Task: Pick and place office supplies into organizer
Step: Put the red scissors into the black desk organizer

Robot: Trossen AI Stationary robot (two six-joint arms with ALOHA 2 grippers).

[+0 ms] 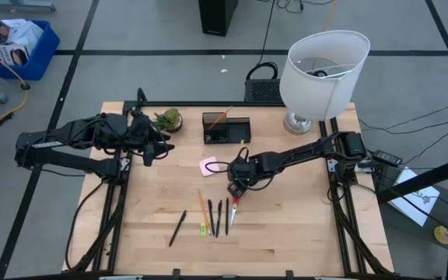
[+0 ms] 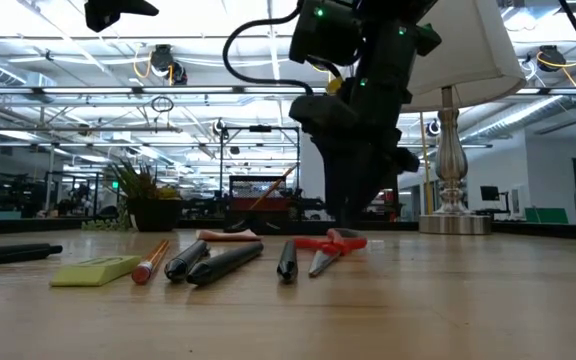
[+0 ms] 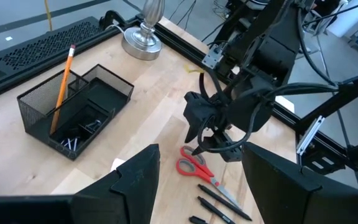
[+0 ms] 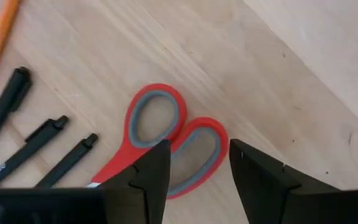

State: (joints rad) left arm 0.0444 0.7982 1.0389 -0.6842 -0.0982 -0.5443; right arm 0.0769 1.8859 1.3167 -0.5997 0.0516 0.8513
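Right gripper (image 4: 194,177) hangs open and empty right over the scissors (image 4: 160,140), which lie flat beside the pens (image 4: 36,146). Flat handles are risky: the fingers could skid off or nudge a pen. Organizer (image 1: 226,128) sits well apart.

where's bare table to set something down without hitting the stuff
Free: the right side of the table, between the scissors and the edge, and the near-left corner left of the lone black pen. Crowded: the middle, where the pens and pencil row, pink sticky pad and right gripper cluster below the organizer.
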